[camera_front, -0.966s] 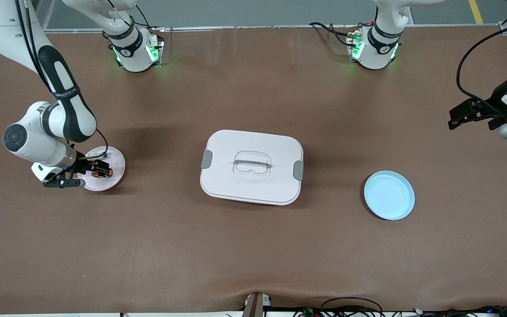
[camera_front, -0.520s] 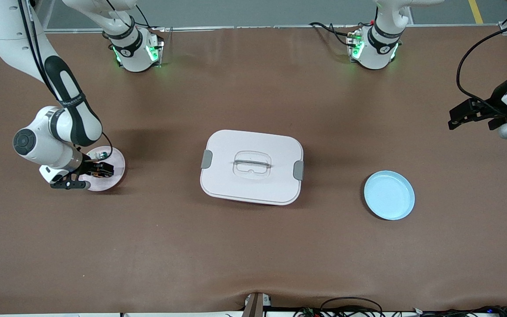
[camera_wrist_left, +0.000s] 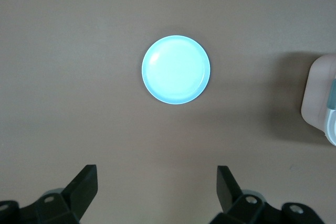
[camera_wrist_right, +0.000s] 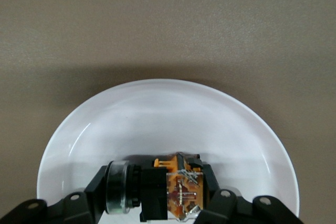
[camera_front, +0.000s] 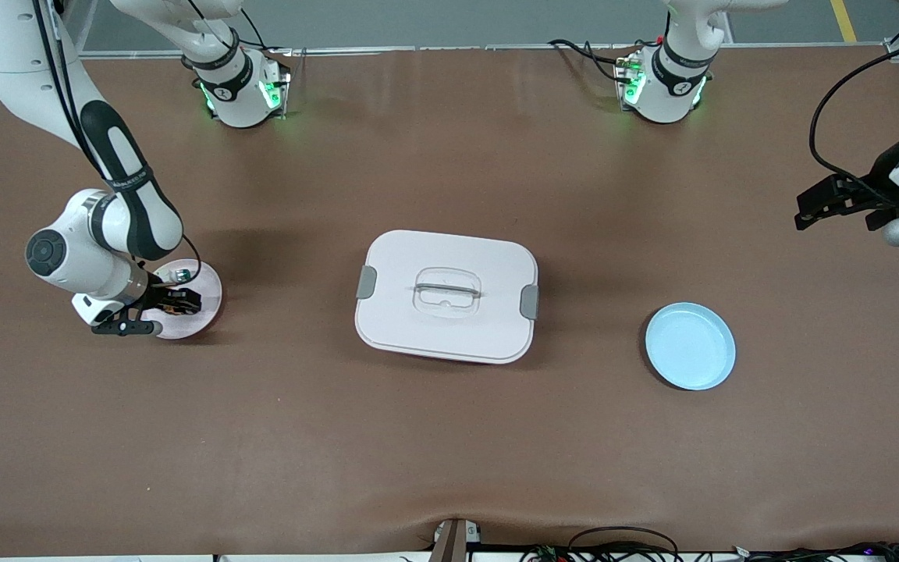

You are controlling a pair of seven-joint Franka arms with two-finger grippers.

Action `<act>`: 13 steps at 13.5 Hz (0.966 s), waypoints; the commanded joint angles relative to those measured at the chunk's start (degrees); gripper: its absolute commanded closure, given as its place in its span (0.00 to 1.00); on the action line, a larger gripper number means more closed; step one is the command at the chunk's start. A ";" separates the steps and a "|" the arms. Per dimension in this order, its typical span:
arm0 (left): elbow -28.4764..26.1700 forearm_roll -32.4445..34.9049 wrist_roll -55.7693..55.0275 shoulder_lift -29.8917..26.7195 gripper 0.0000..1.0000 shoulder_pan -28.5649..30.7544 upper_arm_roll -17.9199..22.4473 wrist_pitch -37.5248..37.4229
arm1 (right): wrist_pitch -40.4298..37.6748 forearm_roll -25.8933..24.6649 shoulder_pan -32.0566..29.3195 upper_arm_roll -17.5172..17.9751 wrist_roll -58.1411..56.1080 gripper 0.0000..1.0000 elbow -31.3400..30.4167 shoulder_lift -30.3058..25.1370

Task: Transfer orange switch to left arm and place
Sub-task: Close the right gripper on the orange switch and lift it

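The orange switch (camera_front: 177, 303) lies on a small pink plate (camera_front: 206, 290) near the right arm's end of the table. My right gripper (camera_front: 172, 303) is down on that plate and closing on the switch. In the right wrist view the switch (camera_wrist_right: 176, 190) sits between the black fingers (camera_wrist_right: 100, 184), with the plate (camera_wrist_right: 168, 119) under it. The white lidded box (camera_front: 446, 295) stands in the middle of the table. My left gripper (camera_front: 812, 209) is open and empty, waiting in the air over the left arm's end of the table; it shows in the left wrist view (camera_wrist_left: 156, 187).
A small white-and-green part (camera_front: 181, 275) lies on the pink plate beside the switch, farther from the front camera. An empty blue plate (camera_front: 690, 346) sits between the box and the left arm's end; the left wrist view shows it (camera_wrist_left: 176, 70) and a corner of the box (camera_wrist_left: 319, 100).
My right arm's wrist has shifted a little toward the box over the pink plate, and its fingers now sit around the orange switch. The left arm has not moved.
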 commanded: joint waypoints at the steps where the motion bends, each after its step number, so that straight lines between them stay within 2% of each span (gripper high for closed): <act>1: 1.06 0.73 0.51 0.26 0.00 -0.03 -0.15 -1.00 | -0.39 1.72 -0.50 0.36 -1.11 1.00 0.19 -0.18; 3: 1.06 0.73 0.51 0.26 0.00 0.06 -0.15 -1.00 | -5.54 5.39 -0.32 0.54 -0.93 1.00 2.11 -0.53; 7: 1.06 0.29 0.68 0.17 0.00 0.06 -0.23 -1.00 | -22.41 13.93 -0.58 0.36 2.99 1.00 10.28 -0.97; 9: 1.93 -2.07 0.60 0.08 0.00 0.32 -0.15 -1.00 | -29.01 14.12 -0.15 0.45 11.15 1.00 14.32 -1.40; 13: 3.16 -11.11 0.77 -0.44 0.00 0.59 -0.15 -2.32 | -43.60 14.82 2.66 0.89 27.76 1.00 25.04 -1.41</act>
